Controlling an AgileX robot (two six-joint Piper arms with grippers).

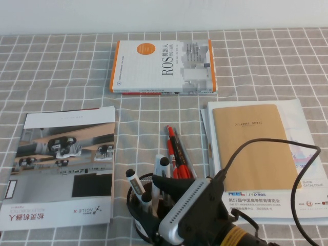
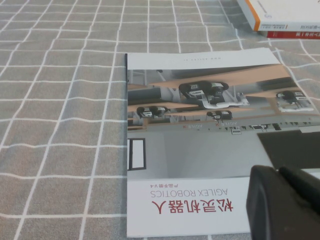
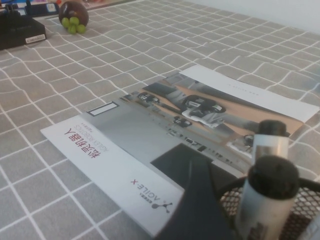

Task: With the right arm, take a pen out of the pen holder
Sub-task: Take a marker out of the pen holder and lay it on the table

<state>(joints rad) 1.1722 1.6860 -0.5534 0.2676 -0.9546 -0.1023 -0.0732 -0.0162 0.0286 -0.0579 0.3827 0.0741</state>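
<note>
The brochure (image 1: 61,169) just left of the pen holder (image 1: 137,218) says "AGILEX ROBOTICS" under big red Chinese characters, upside down to us. The left wrist view reads it best. Well beyond the holder there's a book (image 1: 164,66) with "ROS" on its white and orange cover. Beyond and right of the holder, a tan notebook (image 1: 253,146) stamped "CLASSIC NOTE" lies on a catalogue (image 1: 307,174) marked "SHOW CATALOGUE". Everything sits on the grey checked bench (image 1: 61,77).

On to the pens (image 1: 164,169): black-capped markers stand in the mesh holder and red ones lie just beyond it. The right end effector (image 1: 166,185) is open and hangs right over the holder. One dark finger (image 3: 195,200) is just beside a black-capped marker, and it grips nothing as far as we can see.

The right wrist view also catches a brown round thing with green balls (image 3: 73,17) and a black box (image 3: 20,30), far past the brochure from the holder. The high view doesn't show those. The left end effector (image 2: 285,205) only shows in its own wrist view, left of the holder over the brochure, and we can't tell its state.
</note>
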